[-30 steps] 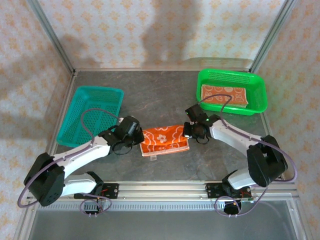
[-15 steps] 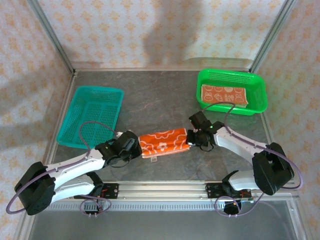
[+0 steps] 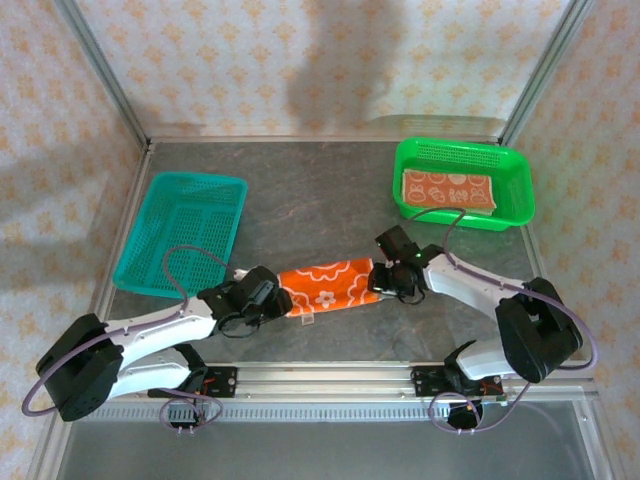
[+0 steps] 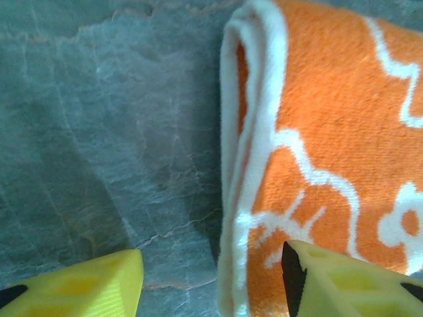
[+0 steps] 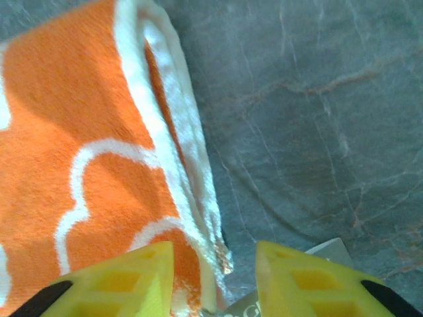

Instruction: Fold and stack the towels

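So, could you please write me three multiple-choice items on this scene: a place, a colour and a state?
1. Where does the towel on the table lie? A. against the back wall. B. between the left fingers and the right fingers. C. draped over an arm.
2. What colour is the basket holding the other folded towel? A. red. B. green. C. grey.
3. How do the left fingers stand? A. apart. B. shut on the towel. C. shut on nothing.
1 B: an arm ends at each end of it. 2 B: its mesh is green. 3 A: the left wrist view shows a gap between them.
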